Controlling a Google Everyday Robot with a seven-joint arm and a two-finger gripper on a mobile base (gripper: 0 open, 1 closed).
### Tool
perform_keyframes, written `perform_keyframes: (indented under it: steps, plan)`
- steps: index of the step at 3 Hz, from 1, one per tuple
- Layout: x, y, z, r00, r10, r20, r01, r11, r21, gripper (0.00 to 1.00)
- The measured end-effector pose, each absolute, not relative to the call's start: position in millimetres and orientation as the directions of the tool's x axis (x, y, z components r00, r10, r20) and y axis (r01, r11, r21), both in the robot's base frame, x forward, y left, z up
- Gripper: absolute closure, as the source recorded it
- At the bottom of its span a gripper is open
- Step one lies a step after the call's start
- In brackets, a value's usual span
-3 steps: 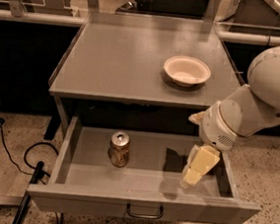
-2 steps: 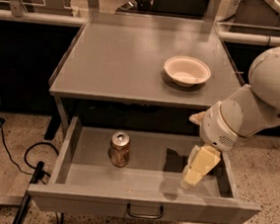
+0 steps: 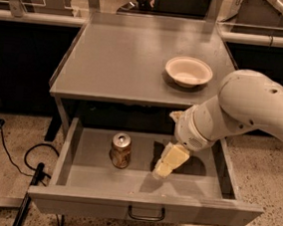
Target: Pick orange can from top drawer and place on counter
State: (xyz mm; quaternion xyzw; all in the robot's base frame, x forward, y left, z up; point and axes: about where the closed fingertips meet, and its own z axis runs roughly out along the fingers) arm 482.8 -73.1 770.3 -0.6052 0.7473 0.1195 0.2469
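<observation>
Your gripper [image 3: 169, 162] hangs inside the open top drawer [image 3: 93, 201], lower centre, right of the upright orange can [image 3: 121, 151], not touching it; you cannot tell its spread. A white bowl [image 3: 188, 71] sits on the tabletop [image 3: 117, 57].

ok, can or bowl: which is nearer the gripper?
The orange can, upright in the top drawer beside the gripper; the white bowl sits up on the counter.
</observation>
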Motion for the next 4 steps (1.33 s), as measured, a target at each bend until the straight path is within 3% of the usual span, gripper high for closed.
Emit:
perform_keyframes:
  steps: [2,4]
  plan:
    - [482.8,-67.5,764.4,-0.141,-0.833,-0.534,-0.965,0.236,-0.114,0.0]
    - [495.5,-23.0,728.2,-0.126,-0.756,-0.643,-0.967,0.238,-0.091,0.0]
